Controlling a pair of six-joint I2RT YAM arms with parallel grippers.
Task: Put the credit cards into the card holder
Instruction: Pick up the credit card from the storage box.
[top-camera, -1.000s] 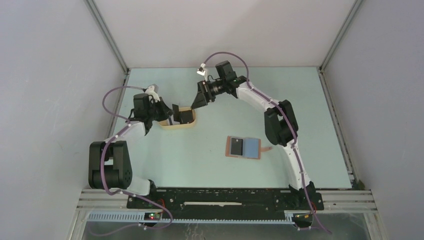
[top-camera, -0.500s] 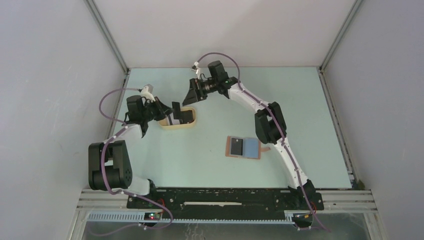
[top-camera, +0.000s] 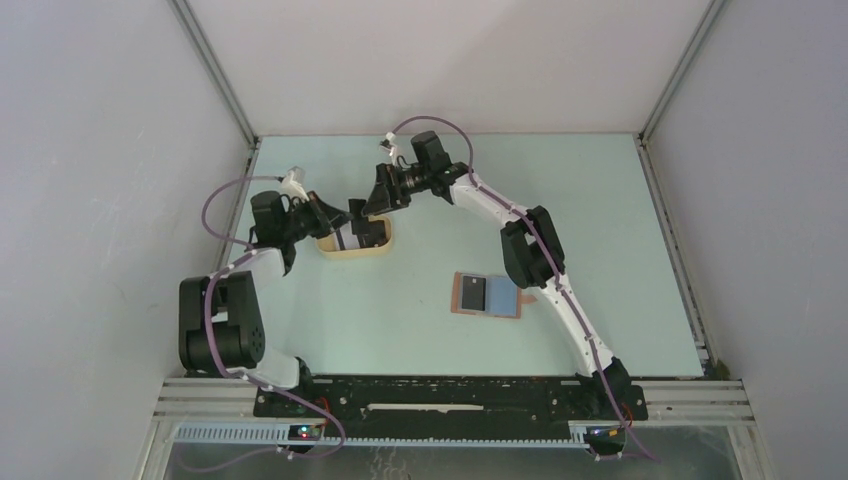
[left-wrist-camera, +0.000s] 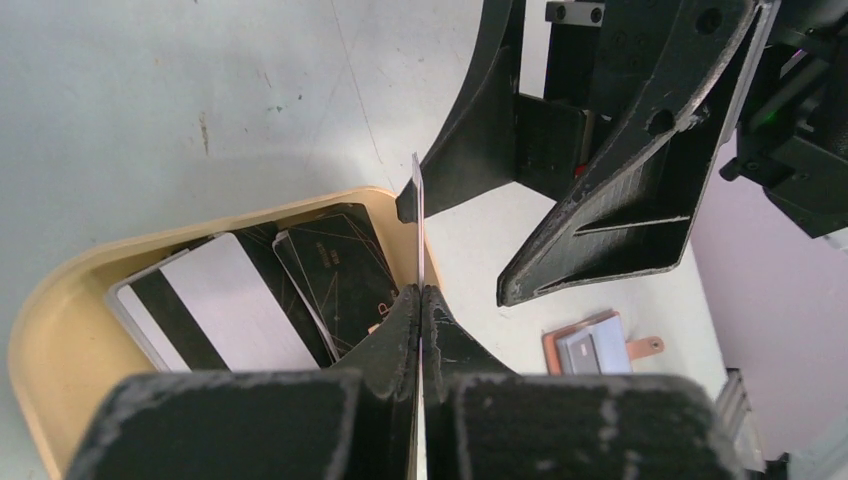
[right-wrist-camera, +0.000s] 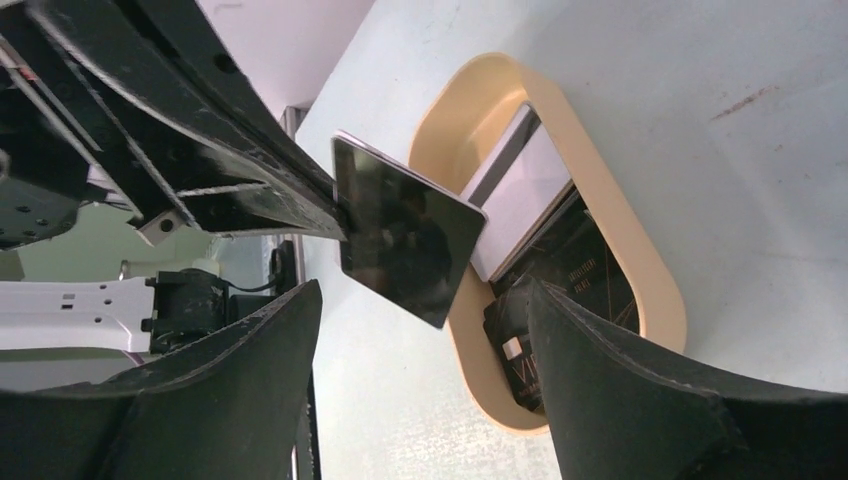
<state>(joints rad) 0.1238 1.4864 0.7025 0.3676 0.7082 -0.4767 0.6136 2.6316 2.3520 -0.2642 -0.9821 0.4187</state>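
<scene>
Handing a thin black plastic card (right-wrist-camera: 405, 228), squeezed tight in the left claw (left-wrist-camera: 420, 296), to the spread-wide right claw (right-wrist-camera: 415, 290); next, probably a soft pinch on it

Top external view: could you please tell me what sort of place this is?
Probably a robotics lab test cell: plain white panels in a metal frame enclose a pale table, a left arm and right arm are bolted to a rail, beside a tray of credit cards and a card holder.
</scene>
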